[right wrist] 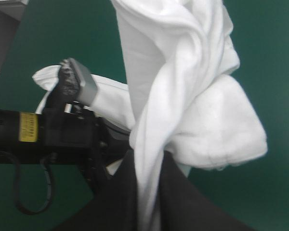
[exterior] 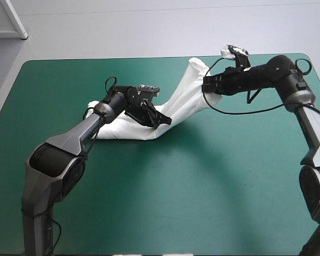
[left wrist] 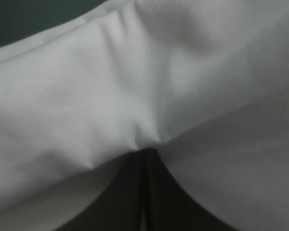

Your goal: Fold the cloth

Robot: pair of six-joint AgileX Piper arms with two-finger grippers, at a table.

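Toward the table's (exterior: pixel 202 186) far edge, seen from above, the T-shirt (exterior: pixel 178 98) lies as a rumpled white band. Its bulk is near the table's middle and one end is drawn up toward the far right corner. The left gripper (exterior: pixel 159 118) sits on the bulk near the table's middle; the right gripper (exterior: pixel 205 85) meets the raised end, nearer the far edge.

From the left wrist, the black fingers (left wrist: pixel 127 192) meet in a pointed arch, clenched on a puckered fold of T-shirt (left wrist: pixel 111 86) that fills nearly everything ahead of them.

From the right wrist, the right gripper (right wrist: pixel 147 202) is all but closed on a twisted rope of T-shirt (right wrist: pixel 183 72) running between its fingers. The rest hangs in loose folds over the table (right wrist: pixel 260 57).

I judge the shirt light, soft and limp. It sags and bunches wherever unsupported, and a thin pinch may slip. Better holds would be hems, shoulders or corners, taken through a flat layer rather than a wad, so it can spread before folding.
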